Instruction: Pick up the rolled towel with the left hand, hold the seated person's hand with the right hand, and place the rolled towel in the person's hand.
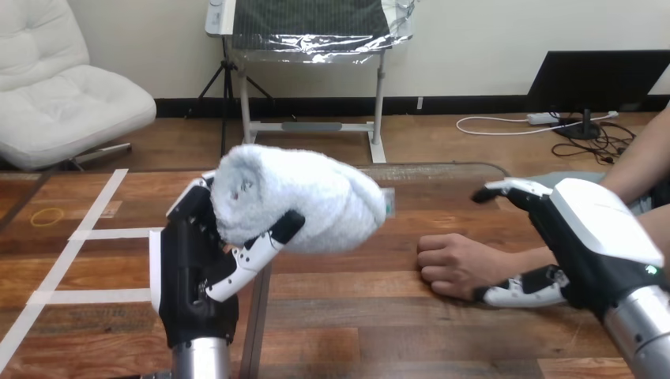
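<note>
Head view: towel [308, 197] over wooden table [379, 316]

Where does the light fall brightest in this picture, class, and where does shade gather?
Head view: brightest on top of the rolled towel in the left robot hand; head view: the towel's underside turns grey; head view: soft shade lies on the table beneath the person's hand.

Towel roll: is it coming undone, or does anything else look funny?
The rolled towel is neatly rolled, gripped in the left robot hand above the table. One odd thing: the person's hand rests on the table as a closed fist, so there is no open palm for it yet.
</note>
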Robot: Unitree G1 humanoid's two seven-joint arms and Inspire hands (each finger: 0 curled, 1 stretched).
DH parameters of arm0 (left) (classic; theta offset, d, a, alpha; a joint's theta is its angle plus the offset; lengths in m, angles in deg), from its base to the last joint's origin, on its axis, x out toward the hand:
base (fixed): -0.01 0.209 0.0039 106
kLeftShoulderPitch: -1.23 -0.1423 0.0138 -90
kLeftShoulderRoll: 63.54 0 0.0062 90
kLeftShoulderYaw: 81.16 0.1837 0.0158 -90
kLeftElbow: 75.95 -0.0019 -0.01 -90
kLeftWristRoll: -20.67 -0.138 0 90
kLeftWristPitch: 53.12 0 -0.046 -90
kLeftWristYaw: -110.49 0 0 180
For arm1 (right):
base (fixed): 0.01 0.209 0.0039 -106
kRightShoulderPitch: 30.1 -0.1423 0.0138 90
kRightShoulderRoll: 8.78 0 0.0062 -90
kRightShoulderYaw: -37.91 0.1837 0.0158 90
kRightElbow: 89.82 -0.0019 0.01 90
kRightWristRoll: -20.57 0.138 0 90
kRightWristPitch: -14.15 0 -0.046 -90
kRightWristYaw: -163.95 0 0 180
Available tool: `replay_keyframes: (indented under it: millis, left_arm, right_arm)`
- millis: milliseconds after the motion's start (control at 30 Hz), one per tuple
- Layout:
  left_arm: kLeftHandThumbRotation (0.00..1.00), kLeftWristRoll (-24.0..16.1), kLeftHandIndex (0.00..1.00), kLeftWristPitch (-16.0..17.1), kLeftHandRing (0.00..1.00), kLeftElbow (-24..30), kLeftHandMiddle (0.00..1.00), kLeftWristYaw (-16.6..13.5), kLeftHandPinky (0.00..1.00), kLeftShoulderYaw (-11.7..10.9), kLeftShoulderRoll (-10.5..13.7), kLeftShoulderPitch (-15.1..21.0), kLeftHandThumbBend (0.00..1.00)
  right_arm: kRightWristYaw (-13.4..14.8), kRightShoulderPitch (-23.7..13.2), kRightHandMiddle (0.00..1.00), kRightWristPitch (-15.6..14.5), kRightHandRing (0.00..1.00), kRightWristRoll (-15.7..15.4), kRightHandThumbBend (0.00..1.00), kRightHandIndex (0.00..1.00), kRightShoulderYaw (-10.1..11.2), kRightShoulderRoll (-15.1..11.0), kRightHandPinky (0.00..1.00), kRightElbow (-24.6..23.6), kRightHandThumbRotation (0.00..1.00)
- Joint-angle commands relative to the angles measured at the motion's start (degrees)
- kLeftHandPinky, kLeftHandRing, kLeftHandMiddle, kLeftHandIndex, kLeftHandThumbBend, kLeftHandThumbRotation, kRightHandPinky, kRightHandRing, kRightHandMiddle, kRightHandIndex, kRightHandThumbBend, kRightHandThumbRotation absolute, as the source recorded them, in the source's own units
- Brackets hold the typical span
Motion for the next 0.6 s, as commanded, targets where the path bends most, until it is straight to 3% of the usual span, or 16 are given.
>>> replay_keyframes:
  millis: [0,300,567]
  left_arm:
    - [0.0,-0.4,0.52,0.4,0.47,4.6,0.48,0.7,0.54,-0.8,-2.5,1.8,0.64]
    - [0.0,-1.2,0.52,0.1,0.48,4.7,0.48,0.6,0.55,-0.5,-3.1,1.1,0.65]
    - [0.0,-0.5,0.53,0.4,0.47,4.4,0.48,1.3,0.52,0.0,-3.5,0.9,0.66]
  right_arm:
    - [-1.8,-5.6,0.85,0.4,0.84,-2.1,0.93,0.79,0.8,-4.0,0.7,2.0,0.0]
    - [-6.5,-8.4,0.85,-0.4,0.85,-5.9,0.92,0.8,-0.6,-7.8,0.73,5.4,0.0]
    - [-11.5,-11.0,0.87,-2.1,0.87,-7.9,0.89,0.82,-2.1,-9.0,0.77,8.4,0.0]
